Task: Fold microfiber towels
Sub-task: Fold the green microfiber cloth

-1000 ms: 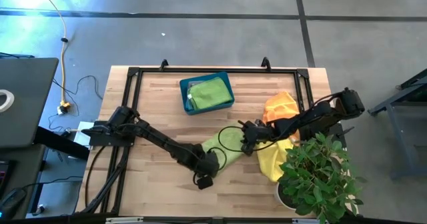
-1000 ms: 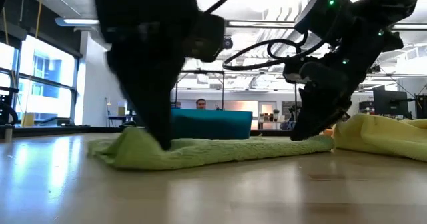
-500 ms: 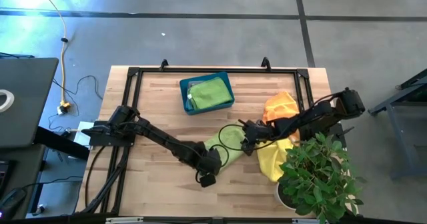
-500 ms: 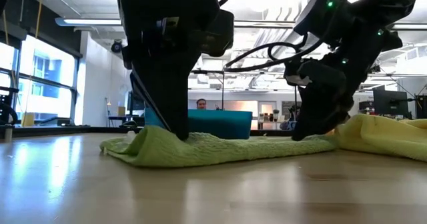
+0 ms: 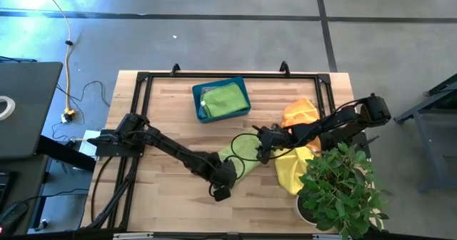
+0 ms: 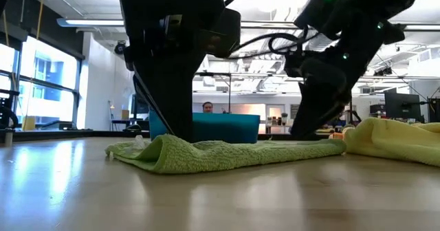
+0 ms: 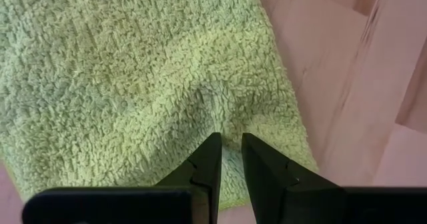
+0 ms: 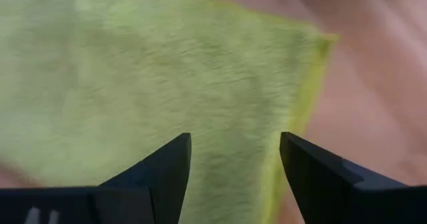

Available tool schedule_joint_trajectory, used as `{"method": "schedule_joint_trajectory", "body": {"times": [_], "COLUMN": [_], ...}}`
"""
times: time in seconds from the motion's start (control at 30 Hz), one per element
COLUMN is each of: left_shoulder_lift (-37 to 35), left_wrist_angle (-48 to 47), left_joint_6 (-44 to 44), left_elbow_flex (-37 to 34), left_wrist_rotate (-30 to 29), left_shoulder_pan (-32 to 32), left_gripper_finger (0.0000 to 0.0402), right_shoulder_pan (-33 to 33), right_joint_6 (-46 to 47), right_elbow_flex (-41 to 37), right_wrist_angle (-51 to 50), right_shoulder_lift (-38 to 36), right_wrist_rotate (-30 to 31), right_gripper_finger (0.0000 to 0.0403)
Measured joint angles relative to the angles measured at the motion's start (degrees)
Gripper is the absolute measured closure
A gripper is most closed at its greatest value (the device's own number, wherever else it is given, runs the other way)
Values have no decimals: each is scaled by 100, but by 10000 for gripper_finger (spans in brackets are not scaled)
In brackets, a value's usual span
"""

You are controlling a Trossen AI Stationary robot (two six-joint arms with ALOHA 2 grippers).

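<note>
Lime towel (image 6: pixel 206 153) (apparently unlabelled): left gripper (image 7: pixel 230 144) pinches it; right gripper (image 8: pixel 233 151) spread above.

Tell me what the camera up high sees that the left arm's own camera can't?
Only the high view shows the teal bin, the orange towel, the yellow towel, the plant and the right claw. Only the left wrist view shows the left claw pinching a small fold of fluffy cloth. Both show the lime green towel on the wooden table.
</note>
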Motion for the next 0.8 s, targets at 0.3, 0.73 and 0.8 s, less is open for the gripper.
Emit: {"method": "schedule_joint_trajectory", "body": {"times": [0.3,0.73,0.8], "left_shoulder_lift": [0,0,0], "left_wrist_angle": [2,4,4], "left_joint_6": [-2,-2,-4], "left_elbow_flex": [2,2,2], "left_wrist_rotate": [6,4,-5], "left_shoulder_pan": [-7,-7,-7], "left_gripper_finger": [351,351,351], "right_shoulder_pan": [22,442,442], "right_joint_6": [619,1042,1063], "right_elbow_flex": [-276,-286,-284], "right_wrist_angle": [122,321,314], "right_shoulder_lift": [236,508,584], "right_wrist_rotate": [244,713,784], "right_gripper_finger": [179,201,224]}}
